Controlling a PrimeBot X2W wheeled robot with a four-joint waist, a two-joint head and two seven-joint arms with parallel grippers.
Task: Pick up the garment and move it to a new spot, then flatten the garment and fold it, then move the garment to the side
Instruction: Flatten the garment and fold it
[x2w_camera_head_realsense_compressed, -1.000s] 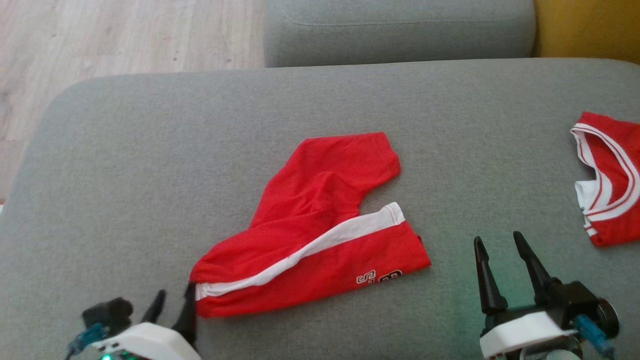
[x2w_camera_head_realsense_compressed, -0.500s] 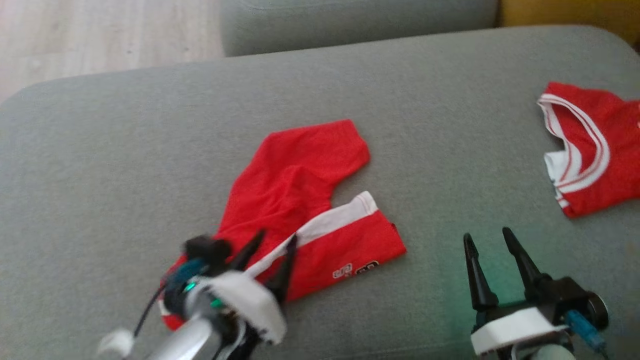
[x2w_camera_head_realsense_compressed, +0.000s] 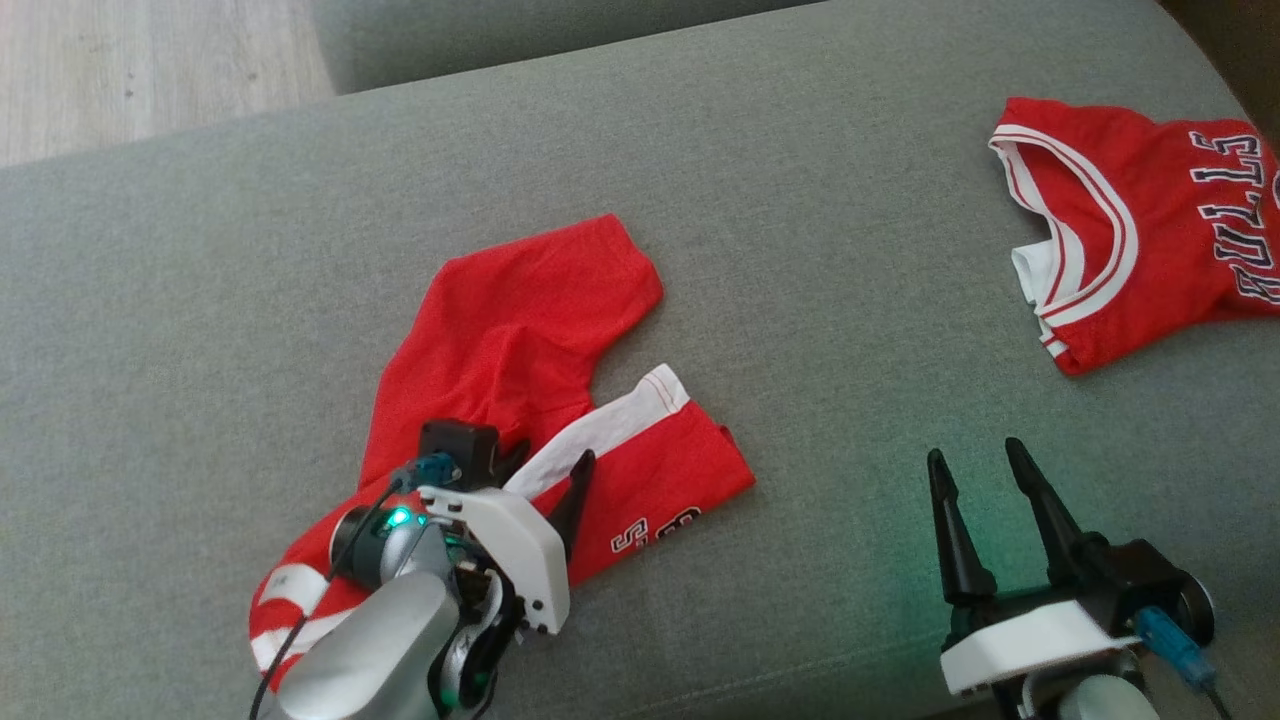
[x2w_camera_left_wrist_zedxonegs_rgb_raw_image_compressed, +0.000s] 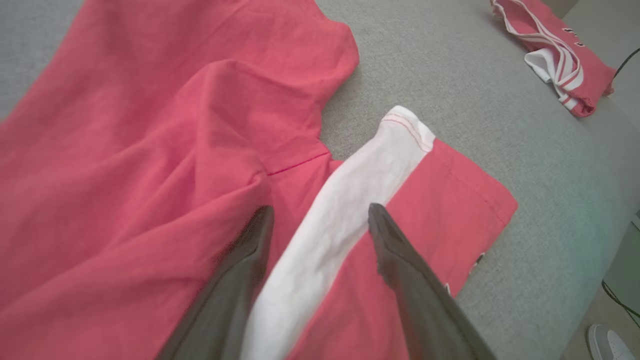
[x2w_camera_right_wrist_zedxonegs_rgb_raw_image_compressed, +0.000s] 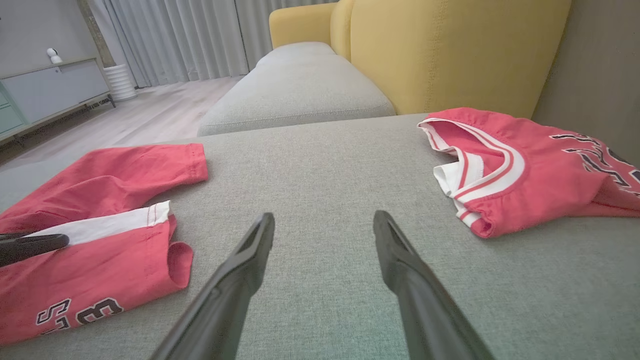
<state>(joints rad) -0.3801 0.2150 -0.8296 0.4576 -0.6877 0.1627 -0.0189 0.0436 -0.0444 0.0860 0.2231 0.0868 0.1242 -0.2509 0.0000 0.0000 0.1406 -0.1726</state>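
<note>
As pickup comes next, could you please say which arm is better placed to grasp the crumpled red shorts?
Left. The left gripper is over the crumpled red fabric shorts, jaws open astride their white stripe; the right gripper stands open above bare grey sofa cushion, apart from them.

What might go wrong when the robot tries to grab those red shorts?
The left hand is open over the red shorts, a finger on each side of the white stripe. It might pinch only the top layer, so the shorts would hang twisted. The shorts lie crumpled, so flattening could be tricky. The red jersey lies to the right, so shorts dropped there could land on it.
</note>
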